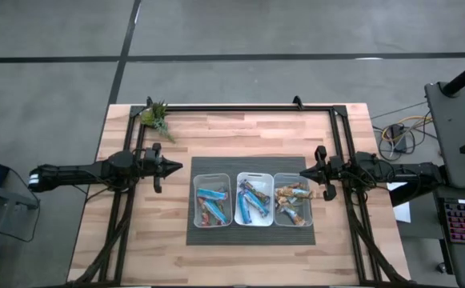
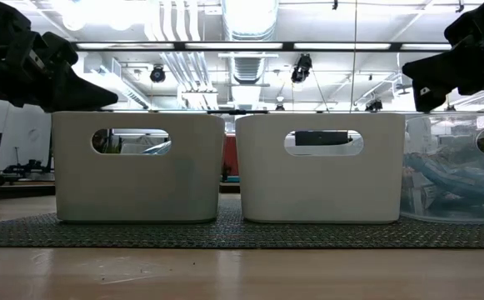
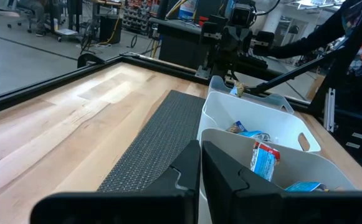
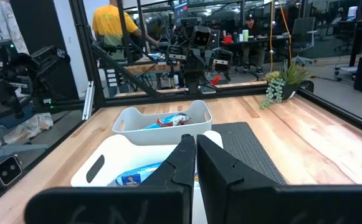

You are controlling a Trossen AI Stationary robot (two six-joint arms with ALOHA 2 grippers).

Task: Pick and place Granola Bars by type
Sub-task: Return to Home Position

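Three bins stand side by side on a dark mat (image 1: 252,163) at the table's middle. The left bin (image 1: 212,200) holds blue-and-red granola bars (image 1: 210,194). Blue bars (image 1: 252,202) lie in the middle bin, and brown/tan bars (image 1: 293,200) in the right one. My left gripper (image 1: 178,166) hovers shut just left of the bins' far-left corner, pointing right; its own view shows the fingers (image 3: 200,163) closed above the mat's edge. My right gripper (image 1: 306,172) hovers shut by the right bin's far edge, pointing left, its fingers (image 4: 195,155) closed. Neither holds anything.
A small green plant (image 1: 157,118) sits at the table's far-left corner. A black rail frame (image 1: 240,107) runs along the far edge and both sides. Bare wood lies in front of and behind the mat. In the low view, both grippers (image 2: 83,87) (image 2: 416,83) hang above the bins' rims.
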